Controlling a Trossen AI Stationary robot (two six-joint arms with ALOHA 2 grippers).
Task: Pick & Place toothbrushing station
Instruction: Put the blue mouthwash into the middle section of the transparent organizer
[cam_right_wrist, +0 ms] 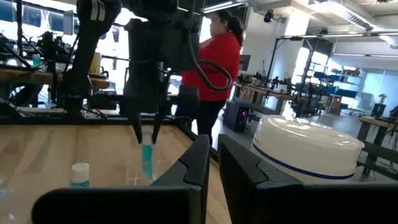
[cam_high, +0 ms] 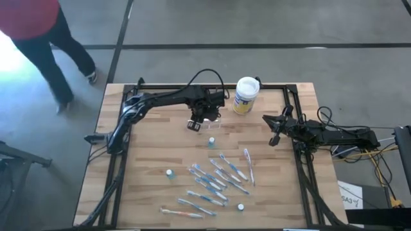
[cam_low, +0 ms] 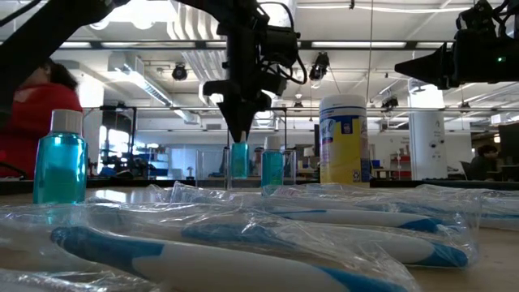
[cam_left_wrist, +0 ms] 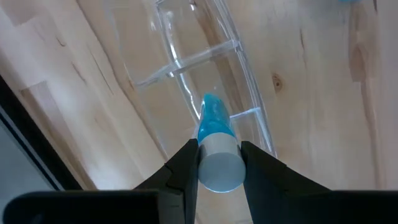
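Clear plastic: the toothbrushing station (cam_left_wrist: 199, 68) sits on the table (cam_high: 148, 160) upper centre of the high view, just left of the white canister (cam_high: 244, 95). I can barely make out its walls from above.
Left gripper: my left gripper (cam_left_wrist: 217, 163) hangs over the station, fingers clamped on the grey cap of a small blue bottle (cam_left_wrist: 214, 127). The bottle's base is down between the clear dividers; I cannot tell if it touches the floor.
Right gripper: my right gripper (cam_high: 275, 137) hovers at right centre of the high view, fingers nearly together, nothing between them.
Lower table: wrapped toothbrushes (cam_high: 212, 183) scattered, with more small bottles (cam_high: 169, 173) among them; wrappers blur the edges in the low view.
Person: red top (cam_right_wrist: 217, 56), cut off at upper left of the high view.
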